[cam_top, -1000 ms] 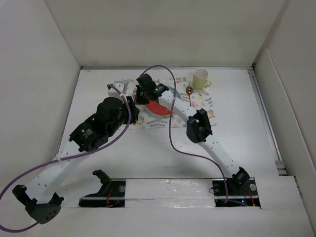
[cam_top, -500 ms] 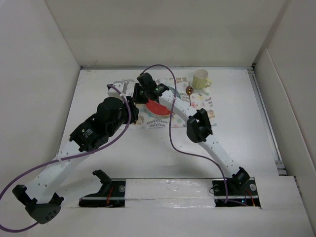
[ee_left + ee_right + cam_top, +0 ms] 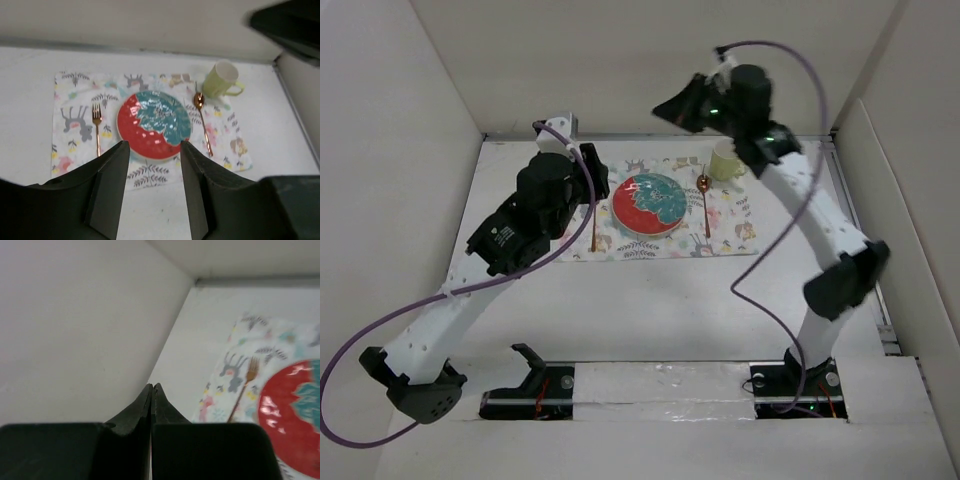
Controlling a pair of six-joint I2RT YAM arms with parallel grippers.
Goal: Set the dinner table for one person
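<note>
Red-and-teal plate (image 3: 649, 204) newly uncovered; right arm (image 3: 807, 195) aloft.

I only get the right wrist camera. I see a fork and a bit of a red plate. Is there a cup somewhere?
Observer: Yes, a pale green cup stands at the far right corner of the mat.
Operator: Is there a spoon too?
Observer: Yes, a spoon lies on the mat, just right of the plate.
Operator: What's the other hand doing?
Observer: The left gripper is open and holds nothing.
</note>
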